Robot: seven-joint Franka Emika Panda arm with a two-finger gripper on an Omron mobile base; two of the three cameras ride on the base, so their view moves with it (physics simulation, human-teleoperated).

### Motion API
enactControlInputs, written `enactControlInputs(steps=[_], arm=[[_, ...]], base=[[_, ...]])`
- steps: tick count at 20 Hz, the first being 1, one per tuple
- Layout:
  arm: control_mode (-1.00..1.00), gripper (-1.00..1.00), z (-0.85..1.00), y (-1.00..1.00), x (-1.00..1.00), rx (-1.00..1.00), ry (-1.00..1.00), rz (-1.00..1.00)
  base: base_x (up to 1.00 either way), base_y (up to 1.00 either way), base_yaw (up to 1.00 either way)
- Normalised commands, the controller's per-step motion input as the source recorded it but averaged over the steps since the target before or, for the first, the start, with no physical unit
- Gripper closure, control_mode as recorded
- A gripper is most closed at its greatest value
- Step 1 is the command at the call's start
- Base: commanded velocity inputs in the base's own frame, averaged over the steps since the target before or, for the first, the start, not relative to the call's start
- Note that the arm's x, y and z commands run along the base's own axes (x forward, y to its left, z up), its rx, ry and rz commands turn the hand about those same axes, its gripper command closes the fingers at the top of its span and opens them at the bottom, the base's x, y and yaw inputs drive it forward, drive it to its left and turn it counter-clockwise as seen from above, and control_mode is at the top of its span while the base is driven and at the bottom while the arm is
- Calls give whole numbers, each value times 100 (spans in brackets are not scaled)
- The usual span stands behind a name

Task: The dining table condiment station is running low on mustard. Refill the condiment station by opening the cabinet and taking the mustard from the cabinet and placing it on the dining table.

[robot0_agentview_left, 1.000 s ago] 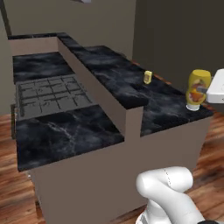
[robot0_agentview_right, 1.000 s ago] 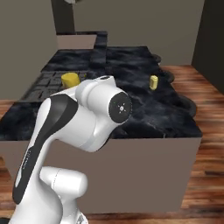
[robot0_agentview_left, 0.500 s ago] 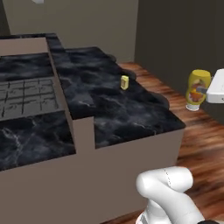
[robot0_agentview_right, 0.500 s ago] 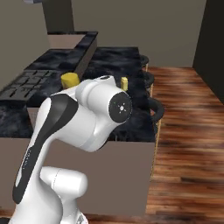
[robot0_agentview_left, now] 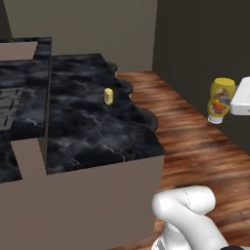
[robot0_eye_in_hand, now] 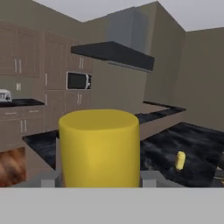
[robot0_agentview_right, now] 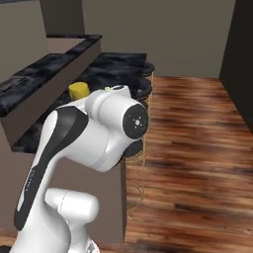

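The mustard (robot0_agentview_left: 218,100), a yellow squeeze bottle with an orange-red label, hangs in the air at the right of the left base view. My gripper (robot0_agentview_left: 225,99) is shut on it from the right. In the hand view the mustard (robot0_eye_in_hand: 99,146) stands as a wide yellow cylinder between my fingers (robot0_eye_in_hand: 47,178). The dining table (robot0_agentview_left: 97,132), with its black white-veined top, lies to the left, well apart from the bottle. The dining table (robot0_agentview_right: 121,63) runs behind my arm in the right base view. I cannot pick out the cabinet among the far brown doors.
A small plain yellow container (robot0_agentview_left: 109,95) stands on the table near its right edge. Round black stools (robot0_agentview_left: 147,119) line that side. Wooden floor (robot0_agentview_right: 192,143) stretches to the right. Far off are brown kitchen cabinets (robot0_eye_in_hand: 22,61), a microwave (robot0_eye_in_hand: 78,80) and a range hood (robot0_eye_in_hand: 114,53).
The whole scene has slid left in both base views, so the camera has moved. The mustard stays in the gripper at the same spot in the left base view.
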Motion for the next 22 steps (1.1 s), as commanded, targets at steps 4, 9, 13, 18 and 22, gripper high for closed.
enactControlInputs(steps=[4,9,13,18,22], arm=[[100,100,0,0,0,0,0,0],[100,100,0,0,0,0,0,0],[100,100,0,0,0,0,0,0],[100,100,0,0,0,0,0,0],[100,100,0,0,0,0,0,0]], base=[[43,-100,30],[49,-100,37],[57,-100,44],[65,-93,49],[72,-82,53]])
